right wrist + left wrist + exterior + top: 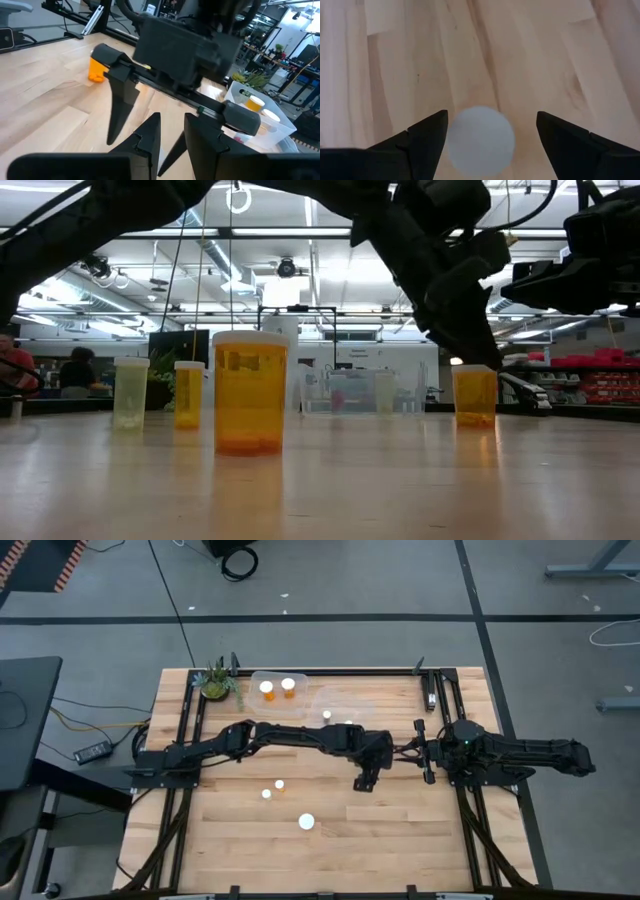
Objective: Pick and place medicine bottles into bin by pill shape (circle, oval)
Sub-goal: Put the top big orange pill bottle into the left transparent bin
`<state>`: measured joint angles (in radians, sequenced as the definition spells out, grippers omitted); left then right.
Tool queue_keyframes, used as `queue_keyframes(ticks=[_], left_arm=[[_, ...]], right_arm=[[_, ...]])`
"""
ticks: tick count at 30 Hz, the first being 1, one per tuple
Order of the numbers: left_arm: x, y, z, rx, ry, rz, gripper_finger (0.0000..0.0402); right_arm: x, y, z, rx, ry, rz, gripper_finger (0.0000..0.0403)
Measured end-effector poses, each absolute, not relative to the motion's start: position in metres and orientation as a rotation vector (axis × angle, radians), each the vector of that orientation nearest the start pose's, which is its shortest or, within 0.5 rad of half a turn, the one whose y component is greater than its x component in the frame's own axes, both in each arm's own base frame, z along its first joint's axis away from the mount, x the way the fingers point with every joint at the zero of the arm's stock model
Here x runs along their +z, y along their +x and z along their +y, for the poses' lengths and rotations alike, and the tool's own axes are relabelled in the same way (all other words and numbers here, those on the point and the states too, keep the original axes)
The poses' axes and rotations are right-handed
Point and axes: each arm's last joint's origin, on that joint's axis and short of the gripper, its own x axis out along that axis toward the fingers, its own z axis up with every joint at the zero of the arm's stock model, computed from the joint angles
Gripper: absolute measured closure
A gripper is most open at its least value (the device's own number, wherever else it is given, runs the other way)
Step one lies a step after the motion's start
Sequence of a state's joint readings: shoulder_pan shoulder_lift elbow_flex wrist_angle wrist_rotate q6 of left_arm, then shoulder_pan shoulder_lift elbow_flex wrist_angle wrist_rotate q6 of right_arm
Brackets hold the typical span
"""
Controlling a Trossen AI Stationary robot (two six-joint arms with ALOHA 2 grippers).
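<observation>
Unlabelled white-capped bottle (481, 140) sits between the left pincer's (490, 142) released fingers; no writing legible.

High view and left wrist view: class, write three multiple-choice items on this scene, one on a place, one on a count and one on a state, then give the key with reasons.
1. Where is the left end effector?
A. Down at the floor
B. Just above a white bottle cap
C. Over a cable

2. How many orange bottles stand in the clear bin beside the plant?
A. Two
B. Five
C. None

3. How are the left end effector's fingers?
A. Pressed shut together
B. Clamped on a lid
C. Open, one on each side of the cap

Key: B, as the left wrist view shows the cap between the two fingers; A, as the high view shows two bottles there; C, as bare wood shows between each finger and the cap.
</observation>
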<state>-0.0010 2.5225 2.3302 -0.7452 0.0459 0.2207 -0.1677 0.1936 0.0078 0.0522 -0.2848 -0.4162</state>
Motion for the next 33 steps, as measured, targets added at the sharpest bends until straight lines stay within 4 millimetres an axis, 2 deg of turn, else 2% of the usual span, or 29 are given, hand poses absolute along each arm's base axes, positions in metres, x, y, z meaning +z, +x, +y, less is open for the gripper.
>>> queue_keyframes(ticks=[15, 22, 33], left_arm=[[0.1884, 0.5406, 0.0027, -0.152, 0.193, 0.972, 0.0093], [0.1819, 0.5393, 0.0031, -0.141, 0.169, 0.994, 0.0109], [0.1824, 0.5396, 0.0031, -0.134, 0.156, 0.989, 0.0129]], right_arm=[[0.1552, 0.1073, -0.0099, 0.142, -0.385, 0.104, 0.031], [0.1552, 0.1073, -0.0099, 0.142, -0.385, 0.104, 0.031], [0.1553, 0.1073, -0.0099, 0.142, -0.385, 0.104, 0.031]])
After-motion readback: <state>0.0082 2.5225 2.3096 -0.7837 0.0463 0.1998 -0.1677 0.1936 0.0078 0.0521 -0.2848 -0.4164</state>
